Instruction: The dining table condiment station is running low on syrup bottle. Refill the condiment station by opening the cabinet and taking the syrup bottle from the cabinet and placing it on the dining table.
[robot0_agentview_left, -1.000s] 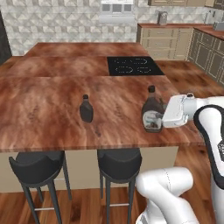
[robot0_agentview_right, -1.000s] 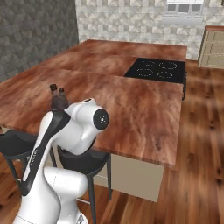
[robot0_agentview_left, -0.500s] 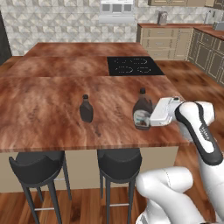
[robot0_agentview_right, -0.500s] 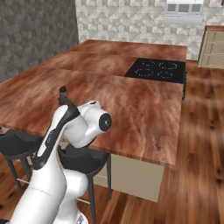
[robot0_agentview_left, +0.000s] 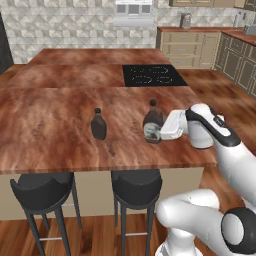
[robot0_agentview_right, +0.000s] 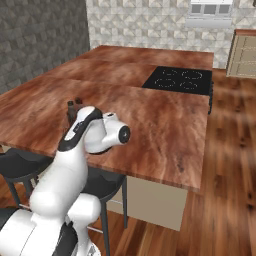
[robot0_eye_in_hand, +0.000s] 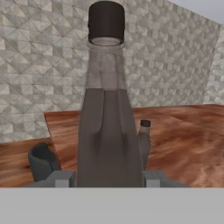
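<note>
Claw (robot0_eye_in_hand: 107, 178) clamped on upright syrup bottle (robot0_agentview_left: 153, 121) over the dining table (robot0_agentview_left: 50, 130); hand view alone shows its fingertips, seemingly touching.

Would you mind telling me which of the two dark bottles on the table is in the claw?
The syrup bottle, the wider one nearer the cooktop, with the claw closed on its belly. The slimmer bottle stands apart, untouched.

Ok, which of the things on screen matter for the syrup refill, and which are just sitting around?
Job:
syrup bottle, held upright in the gripper jaws
dining table, under the bottle

Just there:
slimmer dark bottle
black cooktop
two stools
</note>
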